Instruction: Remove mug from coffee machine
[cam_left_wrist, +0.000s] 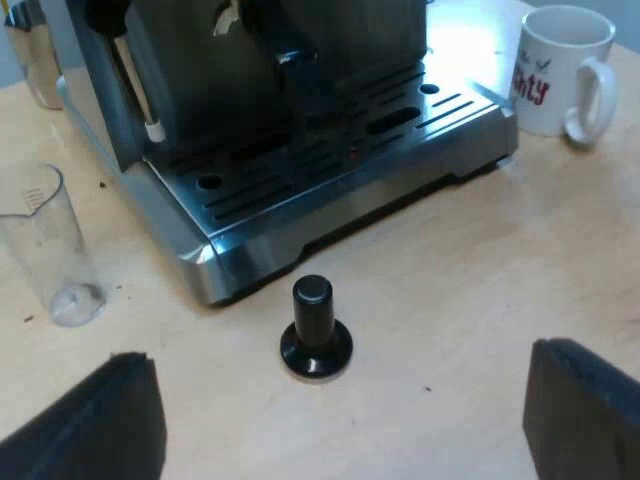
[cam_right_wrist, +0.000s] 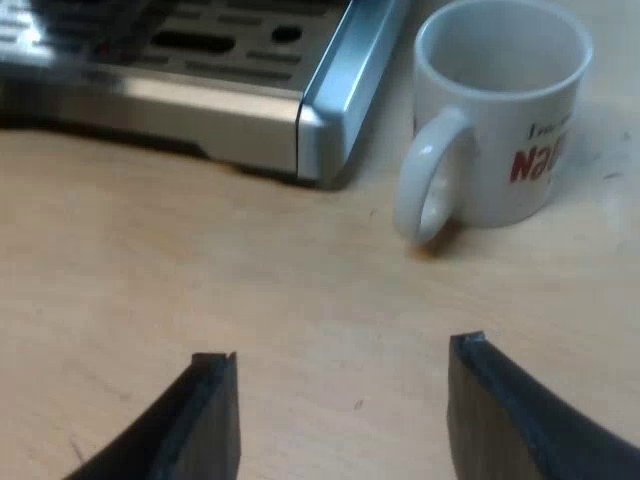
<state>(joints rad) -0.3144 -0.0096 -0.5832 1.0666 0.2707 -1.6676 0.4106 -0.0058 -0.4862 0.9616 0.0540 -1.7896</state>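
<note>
The mug (cam_right_wrist: 500, 130) is white with red letters on its side. It stands upright on the wooden table (cam_right_wrist: 200, 260), not on the machine. It is just beside the corner of the metal drip tray (cam_right_wrist: 330, 110), and I cannot tell if it touches the tray. Its handle points toward the right gripper (cam_right_wrist: 340, 355), and what shows of its inside looks empty. The right gripper hangs low over the bare table near the mug's handle. Its two black fingers are spread apart and there is nothing between them, and they do not touch the mug. In the left wrist view the espresso machine (cam_left_wrist: 250, 60) stands on the table with its slotted drip tray (cam_left_wrist: 330, 150) toward the camera, and no cup is on this tray. A thin steam wand (cam_left_wrist: 135, 85) with a white tip hangs down at one side of the machine's front. A tamper (cam_left_wrist: 314, 325) with a black knob stands upright on the table, near the front edge of the tray but apart from it. A clear measuring glass (cam_left_wrist: 45, 245) stands upright near another corner of the tray and looks empty. The mug (cam_left_wrist: 560, 70) stands on the table at the far side of the tray. The left gripper (cam_left_wrist: 340, 420) is over the table, close to the tamper. Its fingers are wide apart and hold nothing.
</note>
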